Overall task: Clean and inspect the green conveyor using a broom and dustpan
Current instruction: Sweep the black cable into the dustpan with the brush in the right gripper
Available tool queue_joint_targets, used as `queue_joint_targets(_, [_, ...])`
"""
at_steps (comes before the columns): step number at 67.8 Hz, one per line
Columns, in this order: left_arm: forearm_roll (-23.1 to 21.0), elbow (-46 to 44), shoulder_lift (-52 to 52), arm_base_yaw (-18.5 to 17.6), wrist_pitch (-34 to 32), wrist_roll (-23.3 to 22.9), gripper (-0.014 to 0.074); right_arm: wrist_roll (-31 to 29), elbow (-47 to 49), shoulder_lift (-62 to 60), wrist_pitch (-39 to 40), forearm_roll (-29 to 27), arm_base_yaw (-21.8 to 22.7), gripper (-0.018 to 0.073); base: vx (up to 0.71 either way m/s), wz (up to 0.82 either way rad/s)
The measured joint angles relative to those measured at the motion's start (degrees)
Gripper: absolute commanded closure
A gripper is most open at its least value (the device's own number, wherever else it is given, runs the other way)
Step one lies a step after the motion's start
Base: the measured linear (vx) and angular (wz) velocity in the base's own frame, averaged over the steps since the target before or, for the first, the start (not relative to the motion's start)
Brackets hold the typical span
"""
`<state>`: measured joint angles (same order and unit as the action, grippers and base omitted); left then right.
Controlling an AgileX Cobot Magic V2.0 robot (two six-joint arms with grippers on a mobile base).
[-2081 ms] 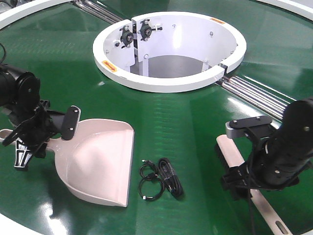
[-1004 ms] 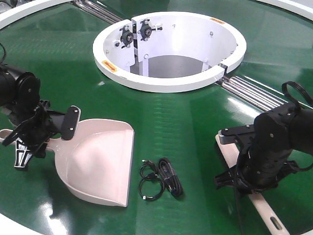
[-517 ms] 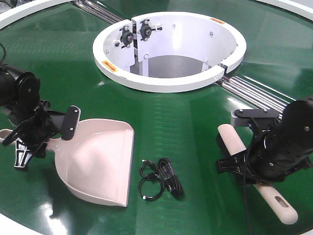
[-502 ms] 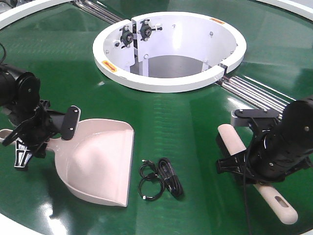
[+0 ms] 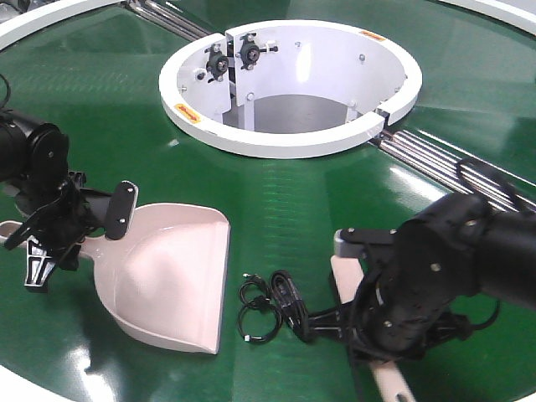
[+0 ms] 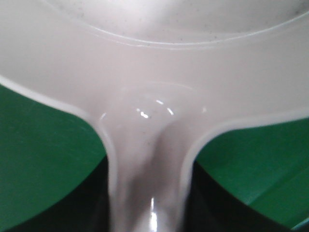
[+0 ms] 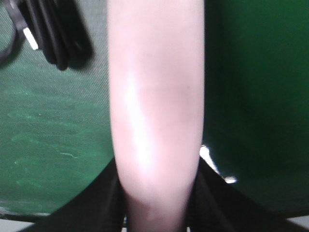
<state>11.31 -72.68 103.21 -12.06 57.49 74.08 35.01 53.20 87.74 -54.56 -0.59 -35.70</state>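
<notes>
Swung leftward, the broom (image 5: 346,270) is clenched in the right claw (image 7: 155,208), and the cable (image 5: 280,306) just left of that claw may be snagged rather than swept into the dustpan (image 5: 172,276) clamped by the left claw (image 6: 149,203).

Industrial site: curved green conveyor (image 5: 293,201) (steel rollers (image 5: 423,157)).
</notes>
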Motion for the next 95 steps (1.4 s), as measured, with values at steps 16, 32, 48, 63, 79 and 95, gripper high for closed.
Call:
queue_joint_targets(16, [0.00, 0.00, 0.00, 0.00, 0.00, 0.00, 0.0604, 1.27, 0.00, 4.58, 4.63, -5.66, -2.09, 0.0563, 0.00, 0.00])
queue_joint_targets(32, [0.00, 0.00, 0.00, 0.00, 0.00, 0.00, 0.0604, -0.97, 0.12, 7.30, 8.67, -12.38, -2.71, 0.0563, 0.00, 0.00])
queue_joint_targets(48, [0.00, 0.00, 0.00, 0.00, 0.00, 0.00, 0.0604, -5.29, 1.71, 10.02, 11.23, -18.81, -2.71, 0.0563, 0.00, 0.00])
queue_joint_targets(63, [0.00, 0.00, 0.00, 0.00, 0.00, 0.00, 0.0604, -7.90, 9.35, 15.14, 7.90, -20.80, -2.71, 0.0563, 0.00, 0.00])
queue_joint_targets(79, [0.00, 0.00, 0.00, 0.00, 0.00, -0.05, 0.0604, -13.07, 20.53, 22.88, 2.87, -26.59, -2.95, 0.0563, 0.00, 0.00])
queue_joint_targets(95, [0.05, 0.00, 0.00, 0.00, 0.00, -0.05, 0.0604, -19.93, 32.65, 29.70, 1.82, -33.88, -4.47, 0.0563, 0.00, 0.00])
